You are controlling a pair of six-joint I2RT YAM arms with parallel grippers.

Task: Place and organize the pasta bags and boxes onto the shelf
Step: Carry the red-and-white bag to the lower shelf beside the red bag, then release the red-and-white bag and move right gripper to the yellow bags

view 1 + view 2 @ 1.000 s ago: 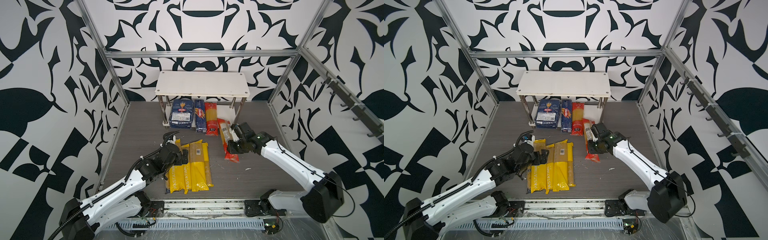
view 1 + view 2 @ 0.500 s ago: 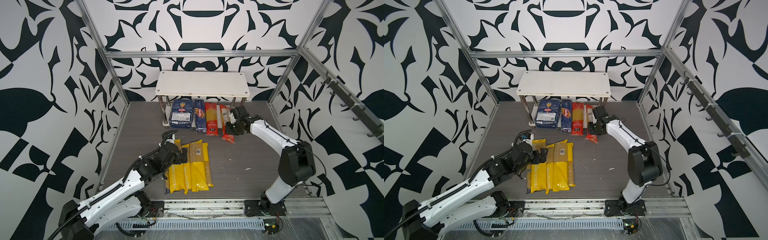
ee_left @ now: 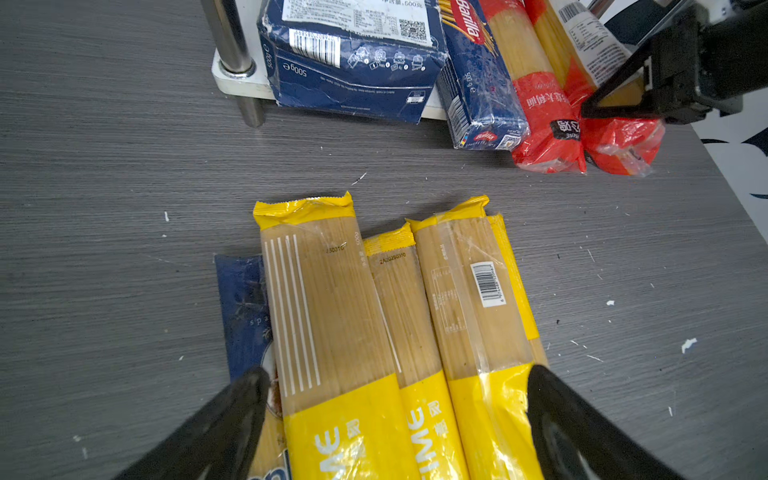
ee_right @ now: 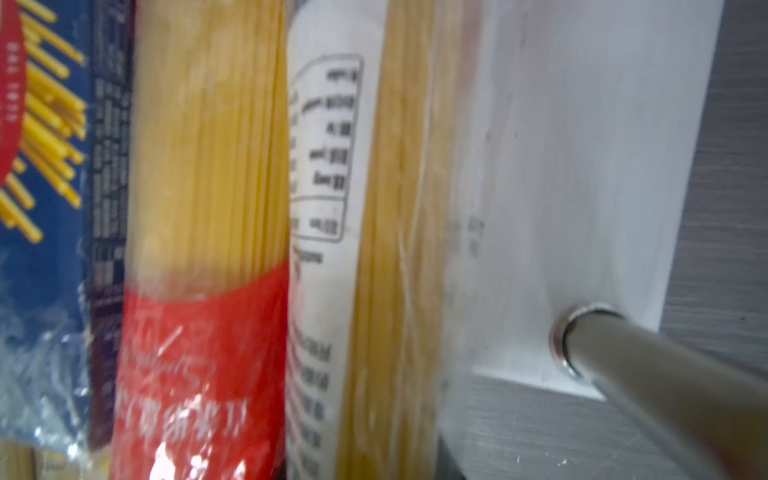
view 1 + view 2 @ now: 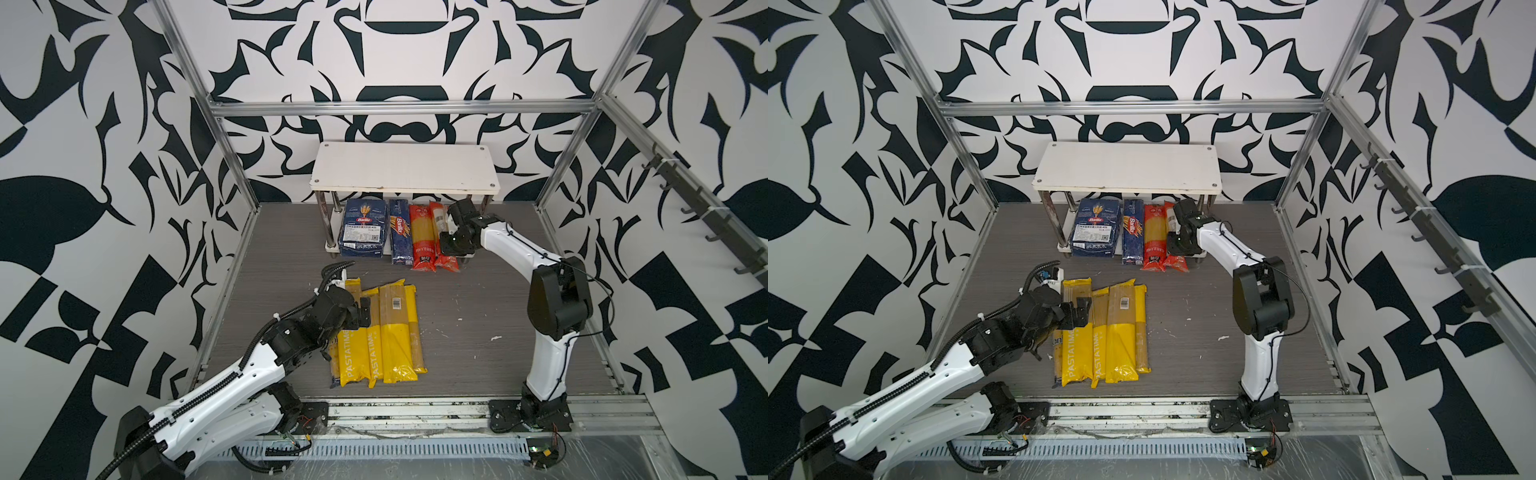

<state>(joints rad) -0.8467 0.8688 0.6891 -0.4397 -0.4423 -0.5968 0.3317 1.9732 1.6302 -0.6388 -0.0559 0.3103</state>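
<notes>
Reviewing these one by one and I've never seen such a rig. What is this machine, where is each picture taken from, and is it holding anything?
This is a robot with two white arms, left and right, each ending in a two-fingered pincer. Two pictures look down on the whole scene, almost identically; the other two come from cameras on the arms' wrists. At the back of the grey table stands a two-tier shelf. On its lower board lie a wide Barilla box, a narrow Barilla box, a red spaghetti bag and a second red bag. In front, yellow bags lie side by side on the table, a dark-blue bag partly under them. The left pincer hangs open above the yellow bags, holding nothing. The right pincer is shut on the second red bag.
</notes>
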